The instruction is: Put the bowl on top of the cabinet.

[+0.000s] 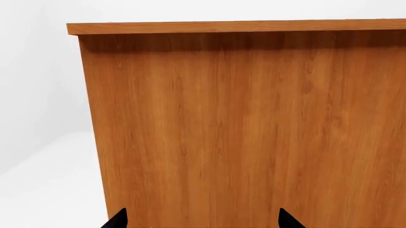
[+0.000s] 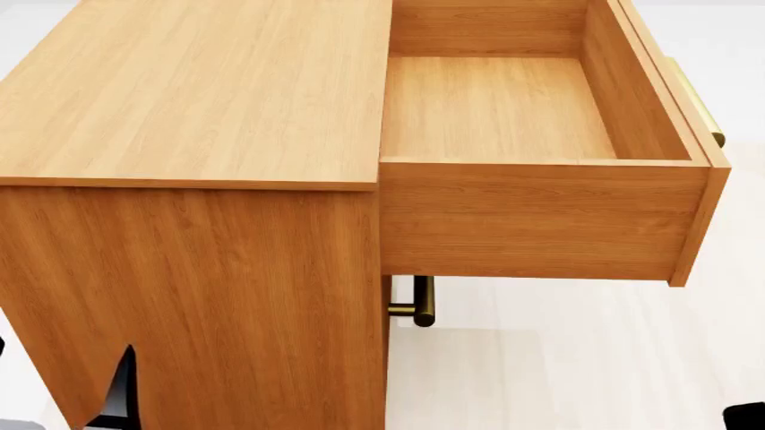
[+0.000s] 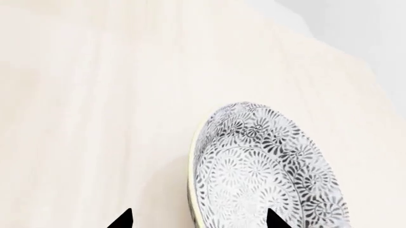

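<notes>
Bowl (image 3: pixel 266 171) lower right of right wrist frame, on floor below open right gripper (image 3: pixel 199 221), not clamped. Left gripper (image 1: pixel 203 219) apart, facing cabinet (image 2: pixel 192 98) side. Risk: bowl striking open drawer (image 2: pixel 538 215) on lift.

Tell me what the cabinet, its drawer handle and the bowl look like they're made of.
The cabinet looks like orange-brown wood or veneer, with visible grain and a matte finish. The drawer handle looks like polished brass-toned metal. The bowl seems glazed ceramic, white with a fine grey floral print.

bright, even simulated light, sharp throughout (no blur), soft shadow under the cabinet (image 1: pixel 241 133) top's lip.
</notes>
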You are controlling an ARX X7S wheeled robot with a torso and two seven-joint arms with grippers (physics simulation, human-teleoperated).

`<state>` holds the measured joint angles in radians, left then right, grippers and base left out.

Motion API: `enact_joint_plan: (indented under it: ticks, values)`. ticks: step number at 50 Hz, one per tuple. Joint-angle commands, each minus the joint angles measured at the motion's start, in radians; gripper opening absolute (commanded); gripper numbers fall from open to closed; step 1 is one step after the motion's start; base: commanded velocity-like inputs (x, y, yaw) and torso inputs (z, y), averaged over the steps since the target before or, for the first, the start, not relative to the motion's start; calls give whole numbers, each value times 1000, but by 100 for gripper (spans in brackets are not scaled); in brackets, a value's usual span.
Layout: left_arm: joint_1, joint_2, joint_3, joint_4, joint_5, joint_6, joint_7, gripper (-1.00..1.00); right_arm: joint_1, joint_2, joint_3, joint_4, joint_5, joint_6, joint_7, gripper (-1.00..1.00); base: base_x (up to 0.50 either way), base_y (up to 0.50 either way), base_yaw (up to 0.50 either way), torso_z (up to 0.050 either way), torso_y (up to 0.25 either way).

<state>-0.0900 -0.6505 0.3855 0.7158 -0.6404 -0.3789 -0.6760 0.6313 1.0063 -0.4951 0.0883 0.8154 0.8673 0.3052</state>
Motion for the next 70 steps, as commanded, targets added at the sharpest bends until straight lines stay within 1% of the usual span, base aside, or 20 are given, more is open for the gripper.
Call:
enact_joint_plan:
  ticks: [1,9,16,23,24,25,26,31,39,42,49,50,51,58,59,61,63,64,67,70]
  values:
    - [3,0,0,-13,1,9,5,100,22,-58,-39,133,-54,-46,-55,100,0,0,0,0,0]
    - [1,6,5,-29,3,17,13,100,13,-73,-39,160,-57,-51,-44,100,0,0,0,0,0]
    - [8,4,0,-44,3,31,21,100,14,-101,-54,248,-89,-100,-76,100,0,0,0,0,0]
    - [14,4,1,-49,7,39,24,100,-6,-88,-38,211,-67,-96,-65,100,0,0,0,0,0]
    - [14,4,0,-48,3,38,23,100,-31,-114,-45,265,-99,-164,-62,-100,0,0,0,0,0]
    - [14,3,-1,-47,3,38,23,100,-37,-117,-44,271,-100,-175,-65,-100,0,0,0,0,0]
    - [15,2,-2,-46,2,39,22,100,-23,-85,-29,198,-64,-106,-42,-100,0,0,0,0,0]
    - [18,3,0,-49,4,44,25,100,-46,-113,-43,262,-105,-193,-66,-100,0,0,0,0,0]
    - [20,3,-1,-50,3,45,23,100,-40,-118,-52,288,-121,-204,-75,-100,0,0,0,0,0]
    - [19,5,2,-55,5,48,25,100,-24,-81,-38,206,-83,-126,-53,-100,0,0,0,0,0]
    - [21,3,-1,-59,4,52,27,100,-20,-64,-33,169,-73,-96,-35,-100,0,0,0,0,0]
    - [23,2,-4,-60,2,53,27,100,-39,-78,-36,192,-90,-137,-34,-100,0,0,0,0,0]
    - [23,1,-4,-61,2,53,26,100,-37,-73,-34,182,-87,-132,-32,-100,0,0,0,0,0]
    - [35,-8,-10,-45,-2,57,21,100,-14,34,20,-14,-5,-1,39,-100,0,0,0,0,0]
    - [35,-7,-10,-47,-2,58,22,100,-1,69,49,-88,50,69,77,-100,0,0,0,0,0]
    - [35,-6,-9,-48,-2,57,21,100,-29,99,76,-131,77,70,105,-100,0,0,0,0,0]
    - [36,-12,-13,-30,-9,51,14,100,-31,152,123,-217,148,130,159,-100,0,0,0,0,0]
    - [36,-12,-13,-30,-9,51,13,100,-32,152,124,-219,150,131,161,-100,0,0,0,0,0]
    - [38,-16,-11,-27,-4,54,17,100,-23,241,203,-333,273,214,230,-100,0,0,0,0,0]
    - [36,-16,-13,-31,-8,53,17,100,-16,279,245,-374,337,249,268,-100,0,0,0,0,0]
